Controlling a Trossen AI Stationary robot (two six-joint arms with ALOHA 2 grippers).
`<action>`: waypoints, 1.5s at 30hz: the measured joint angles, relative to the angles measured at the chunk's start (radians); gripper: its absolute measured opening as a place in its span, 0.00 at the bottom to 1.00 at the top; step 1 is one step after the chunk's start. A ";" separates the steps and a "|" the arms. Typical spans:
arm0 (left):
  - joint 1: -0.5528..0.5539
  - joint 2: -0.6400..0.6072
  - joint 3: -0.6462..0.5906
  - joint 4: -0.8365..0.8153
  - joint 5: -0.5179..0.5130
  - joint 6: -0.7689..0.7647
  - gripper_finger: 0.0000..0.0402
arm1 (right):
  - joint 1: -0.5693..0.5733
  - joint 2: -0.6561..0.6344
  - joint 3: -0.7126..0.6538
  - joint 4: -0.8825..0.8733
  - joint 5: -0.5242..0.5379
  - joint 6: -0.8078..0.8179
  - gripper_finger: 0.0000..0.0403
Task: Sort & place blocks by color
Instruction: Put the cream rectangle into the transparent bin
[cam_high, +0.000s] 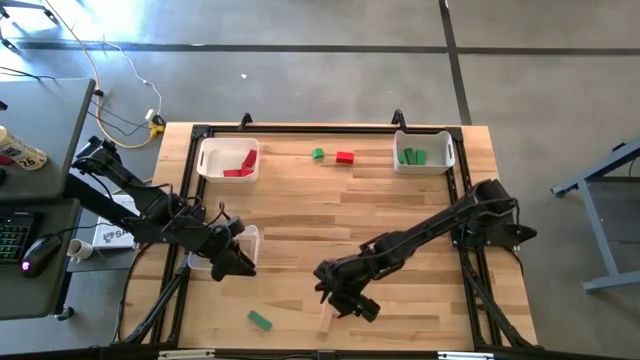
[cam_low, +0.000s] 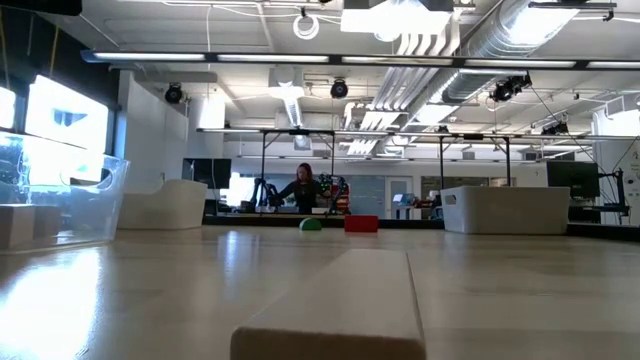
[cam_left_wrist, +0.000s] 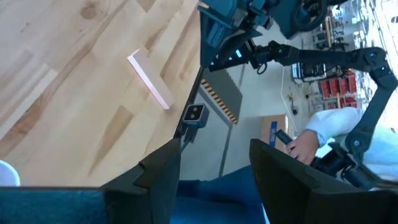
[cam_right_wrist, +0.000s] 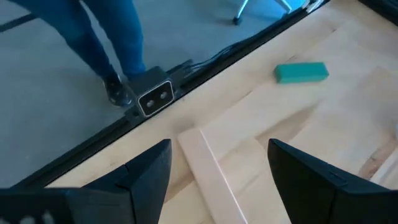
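My right gripper (cam_high: 345, 300) (cam_right_wrist: 217, 171) is open near the table's near edge, well above a plain light-wood bar (cam_high: 326, 318) (cam_right_wrist: 211, 174) that lies flat on the table. In the right wrist view its fingers stand on either side of the bar without touching it. A green bar (cam_high: 260, 320) (cam_right_wrist: 301, 72) lies flat to the left of it. My left gripper (cam_high: 235, 258) (cam_left_wrist: 214, 180) is open beside a clear bin (cam_high: 232, 240) and holds nothing. A green block (cam_high: 317, 154) and a red block (cam_high: 345, 157) rest on the table far off.
A white bin (cam_high: 228, 160) at the far left holds red blocks. A white bin (cam_high: 422, 155) at the far right holds green blocks. A small camera (cam_right_wrist: 154, 98) sits on the table's near edge. A person stands just beyond that edge (cam_right_wrist: 106, 37). Bare wood lies mid-table.
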 joint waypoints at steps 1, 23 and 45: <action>0.000 0.000 0.000 0.000 0.000 -0.006 0.44 | 0.000 0.005 0.000 0.002 -0.001 -0.009 0.63; 0.000 0.001 0.000 -0.011 -0.007 -0.032 0.44 | -0.002 0.175 0.000 0.000 0.013 -0.173 0.63; 0.000 0.001 0.000 -0.017 -0.007 -0.029 0.44 | -0.037 0.272 0.001 -0.009 0.029 -0.180 0.62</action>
